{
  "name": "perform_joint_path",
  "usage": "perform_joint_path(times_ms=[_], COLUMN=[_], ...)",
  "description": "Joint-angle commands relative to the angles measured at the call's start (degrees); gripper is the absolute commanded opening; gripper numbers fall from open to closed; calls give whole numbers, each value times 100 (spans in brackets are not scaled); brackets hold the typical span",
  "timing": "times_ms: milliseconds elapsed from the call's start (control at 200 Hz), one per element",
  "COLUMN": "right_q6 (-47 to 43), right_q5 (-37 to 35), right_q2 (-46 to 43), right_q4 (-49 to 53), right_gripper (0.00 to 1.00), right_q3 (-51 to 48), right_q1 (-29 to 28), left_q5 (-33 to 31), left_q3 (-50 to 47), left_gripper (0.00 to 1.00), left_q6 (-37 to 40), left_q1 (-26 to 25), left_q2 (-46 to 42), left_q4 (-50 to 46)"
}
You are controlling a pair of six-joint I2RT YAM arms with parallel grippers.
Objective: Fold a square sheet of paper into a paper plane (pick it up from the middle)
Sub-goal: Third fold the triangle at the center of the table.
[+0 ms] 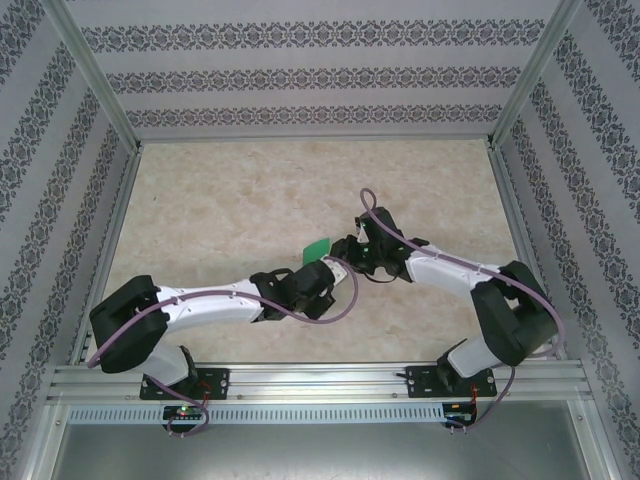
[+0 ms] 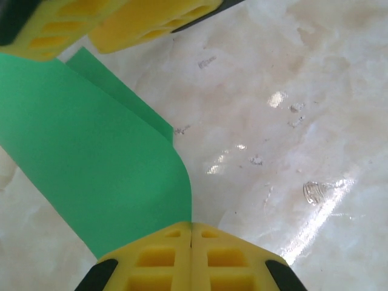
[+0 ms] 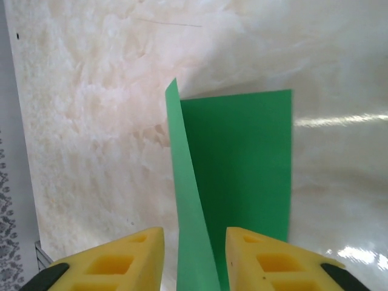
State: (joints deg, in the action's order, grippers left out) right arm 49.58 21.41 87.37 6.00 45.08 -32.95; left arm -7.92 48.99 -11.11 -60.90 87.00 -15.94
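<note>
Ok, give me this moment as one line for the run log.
left gripper: shut on square sheet of paper | right gripper: open, jaws either side of raised flap | sheet: partly folded, not yet a plane

Top camera looks down; close wrist cameras share the paper (image 2: 91,170).

**Most of the sheet out of sight**

From above, the square sheet of paper (image 1: 318,248) shows just one small green corner beyond the left gripper (image 1: 332,265), which hides the rest. In the left wrist view, it runs off-frame left of the pinched fingertips. Between the spread fingers of the right gripper (image 3: 194,233), its raised flap is cut off below.
</note>
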Motion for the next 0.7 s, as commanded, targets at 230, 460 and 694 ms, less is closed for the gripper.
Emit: perform_joint_path(times_ms=[230,460,694], right_q6=[-465,-732,-971], right_q5=[365,14,-95], right_q2=[1081,1597,1965], right_q4=[203,791,887], right_gripper=[23,21,18], right_q3=[880,1179,1254], right_q1=[-158,-212,-228], left_q5=[1904,2327,2912], left_q3=[-147,-113,3], left_gripper=[0,0,0], left_q6=[57,-2,-107], left_q1=[756,1087,1465], left_q2=[-76,33,280], left_q4=[153,151,203])
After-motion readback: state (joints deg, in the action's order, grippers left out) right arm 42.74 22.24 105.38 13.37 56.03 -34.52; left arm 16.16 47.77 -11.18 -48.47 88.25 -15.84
